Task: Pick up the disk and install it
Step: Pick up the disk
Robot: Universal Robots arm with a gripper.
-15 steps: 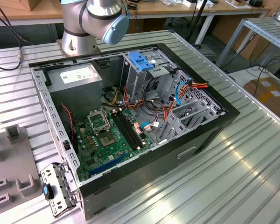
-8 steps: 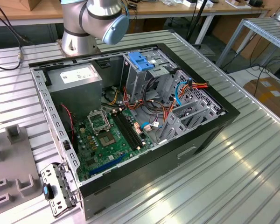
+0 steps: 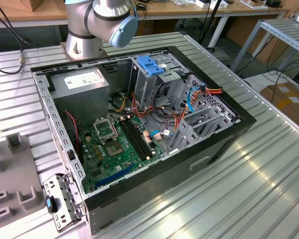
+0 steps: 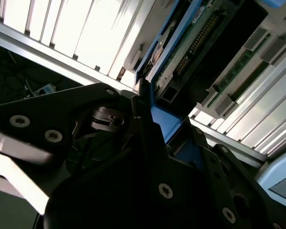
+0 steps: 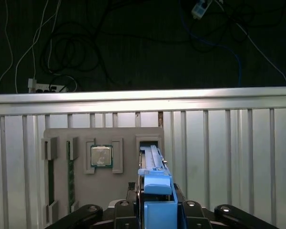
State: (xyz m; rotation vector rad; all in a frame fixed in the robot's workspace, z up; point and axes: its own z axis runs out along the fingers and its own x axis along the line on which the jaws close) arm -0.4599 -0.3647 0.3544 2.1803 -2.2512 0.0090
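Note:
The disk (image 5: 152, 164) stands on edge, with a blue side rail (image 5: 157, 193) along the edge facing the camera. In the first wrist view my gripper (image 5: 155, 212) is shut on it, one dark finger on each side. The disk's far end lies over the slot (image 5: 144, 141) of a grey fixture plate (image 5: 102, 136); I cannot tell whether it still sits in it. In the second wrist view the disk (image 4: 190, 45) shows its green circuit board and blue rail, with the gripper (image 4: 148, 112) clamped at its near end.
The fixture plate holds a processor chip (image 5: 101, 156) and memory sticks (image 5: 70, 176) on a ribbed metal table (image 5: 229, 157). In the exterior view the open computer case (image 3: 214, 144) holds a silver cage with a blue cap (image 3: 152, 64), a grey power supply box (image 3: 82, 84) and the motherboard (image 3: 114, 147). The arm's base (image 3: 97, 25) stands behind it.

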